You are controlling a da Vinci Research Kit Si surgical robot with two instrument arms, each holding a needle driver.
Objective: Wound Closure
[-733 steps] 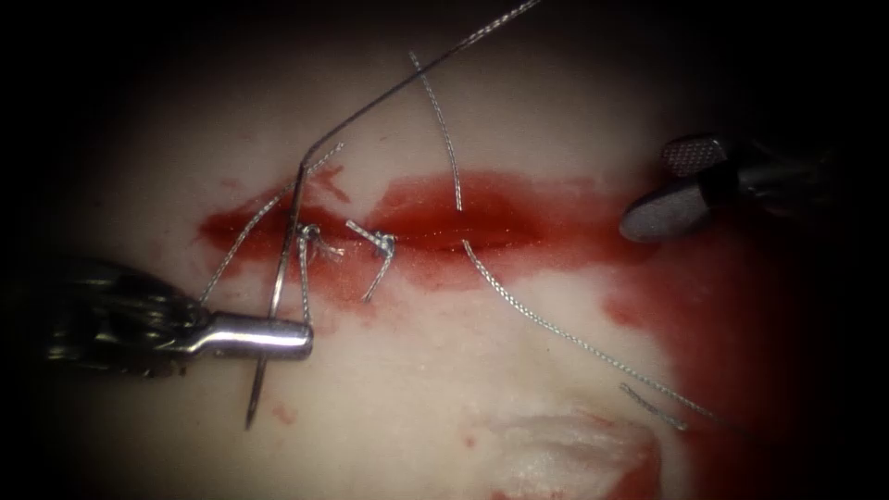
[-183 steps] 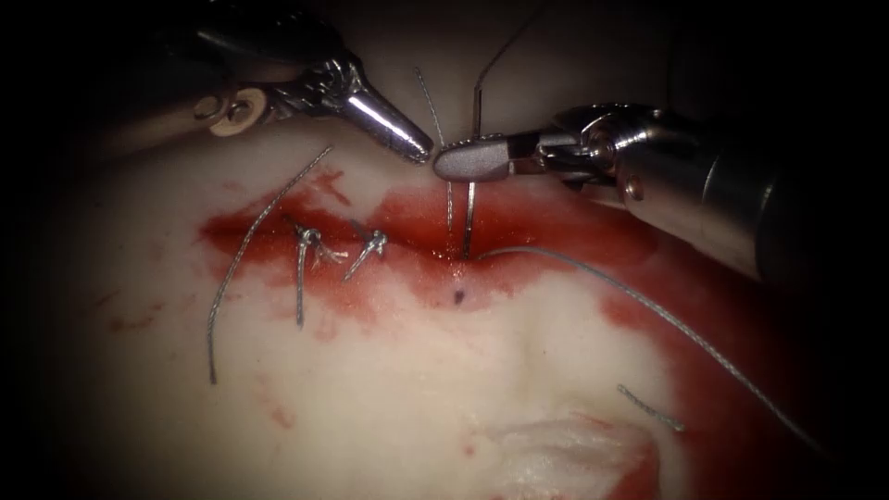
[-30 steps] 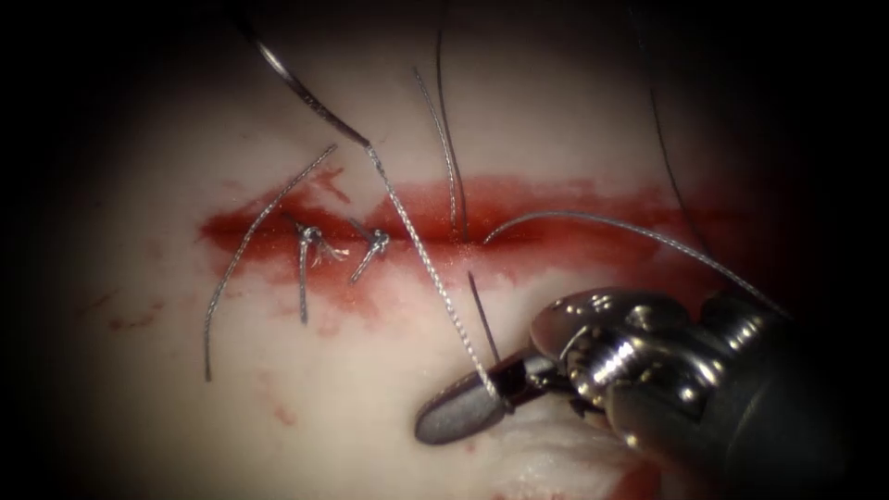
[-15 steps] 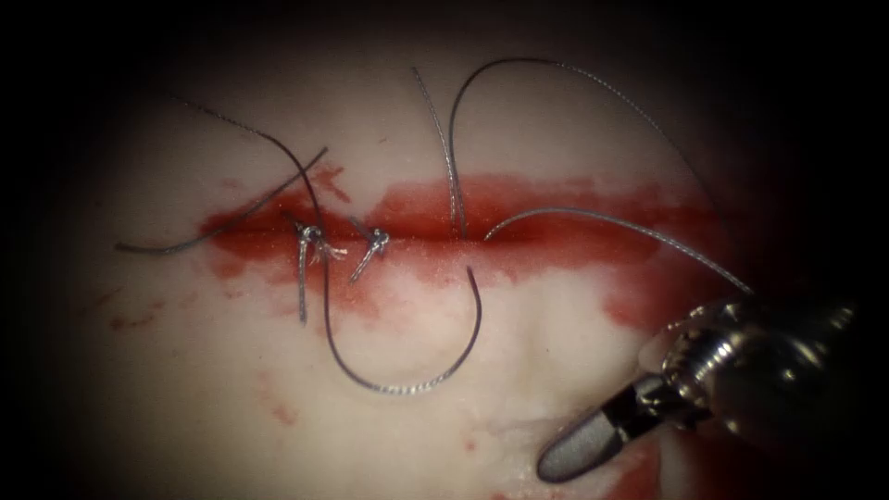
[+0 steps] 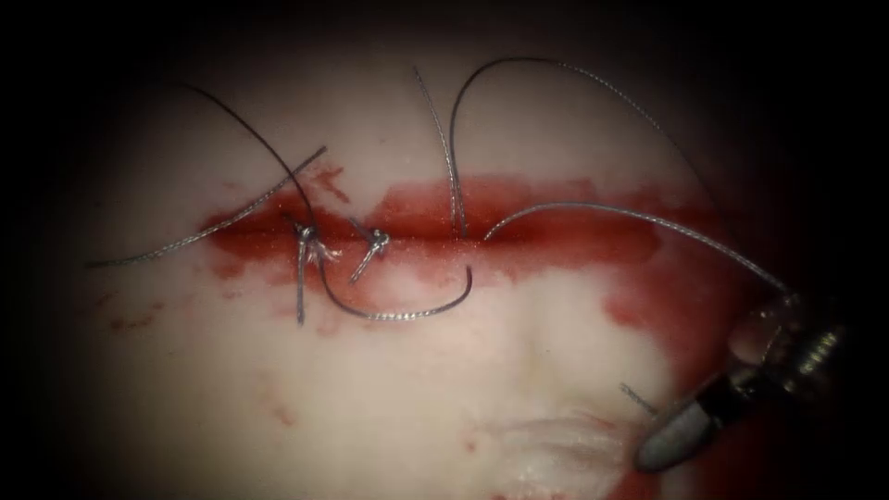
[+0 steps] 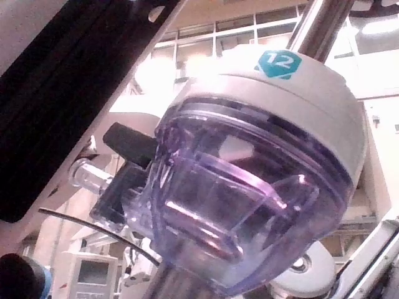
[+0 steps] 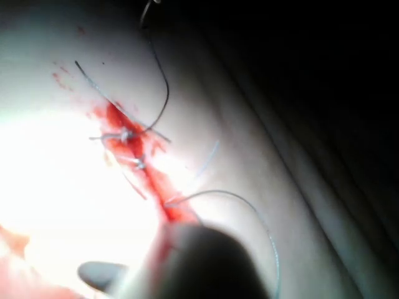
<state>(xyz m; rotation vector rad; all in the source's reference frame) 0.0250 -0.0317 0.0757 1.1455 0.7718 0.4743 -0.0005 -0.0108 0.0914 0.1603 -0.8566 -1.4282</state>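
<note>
The cut [image 5: 444,218] runs across the tissue [image 5: 389,407], wet with red fluid. Two knotted stitches [image 5: 308,236] [image 5: 378,241] sit at its left end. To their right the thread comes out below the cut, lies in a shallow loop [image 5: 398,315], crosses the left knot and climbs to the upper left [image 5: 241,130]. Where the needle is I cannot tell. Another strand arches above the cut [image 5: 556,65], and one runs from the cut to the right [image 5: 648,222]. My right tool [image 5: 662,449] lies at the lower right, shut, nothing seen in its jaws; its tip [image 7: 100,274] also appears in the right wrist view.
A loose thread piece [image 5: 204,236] lies across the cut's left end. A short cut end [image 5: 639,398] sits by the right tool's tip. A pale raised flap of tissue [image 5: 556,444] is at the lower edge. Red fluid [image 5: 685,306] pools on the right.
The thread loop below the cut has shrunk, drawn up and to the left. The right tool has drawn back further to the lower right. The loose piece at the left shifted slightly.
</note>
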